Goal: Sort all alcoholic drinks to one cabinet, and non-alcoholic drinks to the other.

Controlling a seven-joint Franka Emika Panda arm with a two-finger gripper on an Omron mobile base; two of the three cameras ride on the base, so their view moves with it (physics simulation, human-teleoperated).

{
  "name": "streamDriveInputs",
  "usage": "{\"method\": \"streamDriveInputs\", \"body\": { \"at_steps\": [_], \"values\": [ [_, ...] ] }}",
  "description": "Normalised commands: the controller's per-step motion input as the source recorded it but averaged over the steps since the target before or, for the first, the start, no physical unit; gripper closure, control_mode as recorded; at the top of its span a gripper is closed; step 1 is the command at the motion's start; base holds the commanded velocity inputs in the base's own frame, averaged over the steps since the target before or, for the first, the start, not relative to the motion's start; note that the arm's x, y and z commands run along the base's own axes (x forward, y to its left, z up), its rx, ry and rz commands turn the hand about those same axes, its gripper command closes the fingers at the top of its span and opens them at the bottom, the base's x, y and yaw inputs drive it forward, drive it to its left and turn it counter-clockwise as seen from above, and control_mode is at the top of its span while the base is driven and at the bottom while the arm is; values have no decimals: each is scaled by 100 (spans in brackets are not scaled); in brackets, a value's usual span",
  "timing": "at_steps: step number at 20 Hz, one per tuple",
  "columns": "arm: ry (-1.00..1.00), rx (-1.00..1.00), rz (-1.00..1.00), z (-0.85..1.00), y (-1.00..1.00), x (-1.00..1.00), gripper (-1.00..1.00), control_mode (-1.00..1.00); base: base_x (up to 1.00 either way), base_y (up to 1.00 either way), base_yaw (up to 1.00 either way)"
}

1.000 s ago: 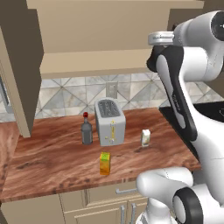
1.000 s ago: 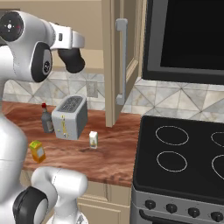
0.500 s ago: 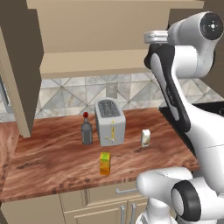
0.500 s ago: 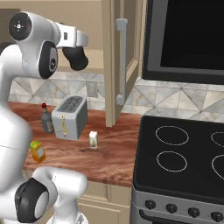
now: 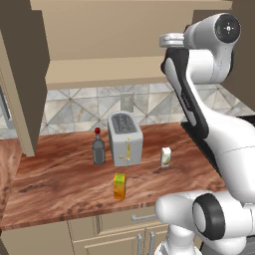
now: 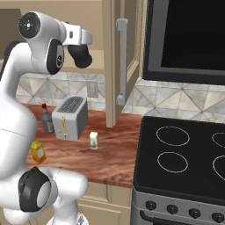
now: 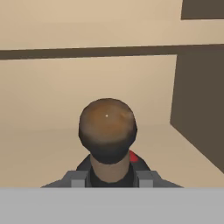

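Note:
In the hand view my gripper (image 7: pixel 112 177) is shut on the squat black bottle (image 7: pixel 107 127), whose brown cap and thin neck rise between the fingers. Behind it lie the pale shelf and tan inner walls of the open wall cabinet (image 7: pixel 87 78). My hand (image 5: pixel 172 40) is raised at the cabinet's shelf (image 5: pixel 104 74), high above the counter. The slim grey bottle with a red cap (image 5: pixel 98 149) stands left of the toaster. The orange-yellow carton (image 5: pixel 119 186) sits near the counter's front edge, and the small white carton (image 5: pixel 166 156) stands right of the toaster.
A silver toaster (image 5: pixel 125 138) stands mid-counter below the cabinet. An open cabinet door (image 6: pixel 113 66) with a grey bar handle (image 6: pixel 123 61) juts out to the right of my hand. A black stove (image 6: pixel 184 158) adjoins the counter's right end, with a dark microwave (image 6: pixel 189 39) above it.
The arm's upper joint has swung sideways and the hand has shifted a little toward the cabinet. The bottle stays in the grip. The things on the counter have not moved.

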Motion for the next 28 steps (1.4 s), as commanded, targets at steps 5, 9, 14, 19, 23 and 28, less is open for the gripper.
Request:
{"method": "streamDriveInputs", "body": {
  "at_steps": [5,9,14,19,23,28],
  "values": [
    [-1,0,-2,-4,0,29,100,-100,0,0,0],
    [0,0,-2,-8,0,28,100,-100,0,0,0],
    [0,0,-2,-11,0,28,100,-100,0,0,0],
    [-1,0,-2,-12,-1,28,100,-100,0,0,0],
    [-1,0,-2,-12,-2,27,100,-100,0,0,0],
    [-1,0,-2,-10,-2,27,100,-100,0,0,0]
  ]
}}
